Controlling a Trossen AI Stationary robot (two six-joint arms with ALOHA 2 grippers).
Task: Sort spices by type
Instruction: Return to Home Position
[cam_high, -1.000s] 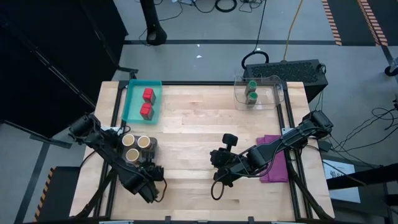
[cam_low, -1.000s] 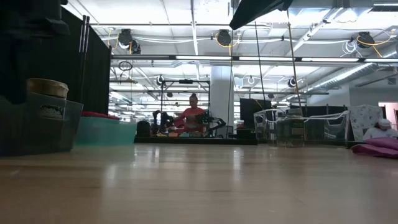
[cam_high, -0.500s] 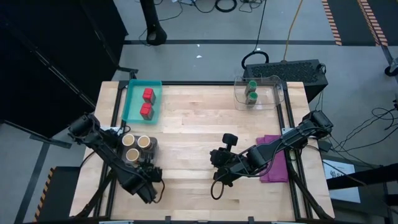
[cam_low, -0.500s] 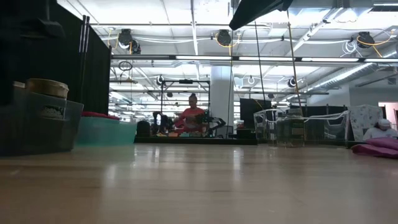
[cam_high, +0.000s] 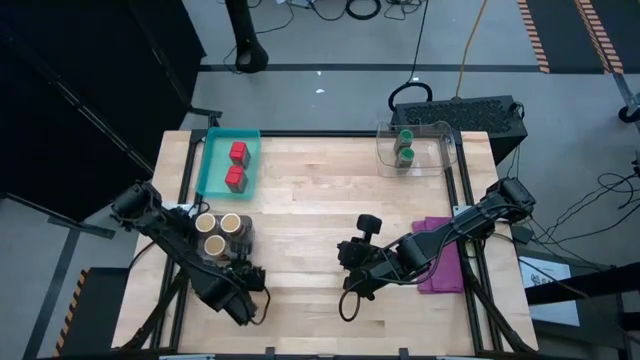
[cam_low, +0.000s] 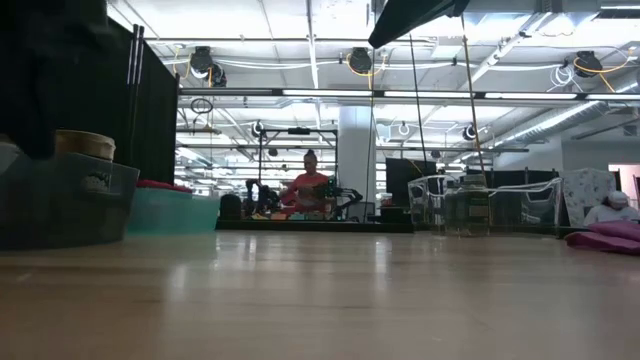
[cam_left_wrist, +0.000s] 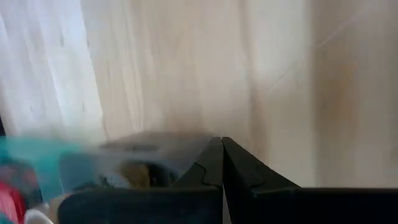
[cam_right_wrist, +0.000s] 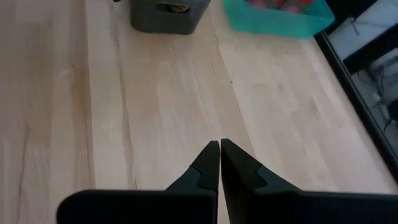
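Three tan jars with cream tops (cam_high: 218, 232) stand in a grey bin (cam_high: 246, 236) at the table's left; one top (cam_low: 85, 145) shows over its rim in the low view. Two red blocky jars (cam_high: 236, 165) sit in the teal tray (cam_high: 212, 170). Two green-lidded jars (cam_high: 405, 146) stand in a clear container (cam_high: 440, 150) at the far right. My left gripper (cam_high: 243, 274) is shut just near of the grey bin (cam_left_wrist: 134, 158), holding nothing. My right gripper (cam_high: 345, 260) is shut and empty above bare wood at the table's middle, pointing toward the bin (cam_right_wrist: 166, 14).
A purple cloth (cam_high: 440, 258) lies at the right edge under my right arm. Bare wood spreads across the table's middle and near side. Black rails run along the left and right edges. A person in red (cam_low: 310, 185) sits far off in the room beyond.
My left arm has shifted slightly beside the grey bin. In the low view the bin and the tan jar above its rim now sit a little farther toward the table's right. My right arm has kept still.
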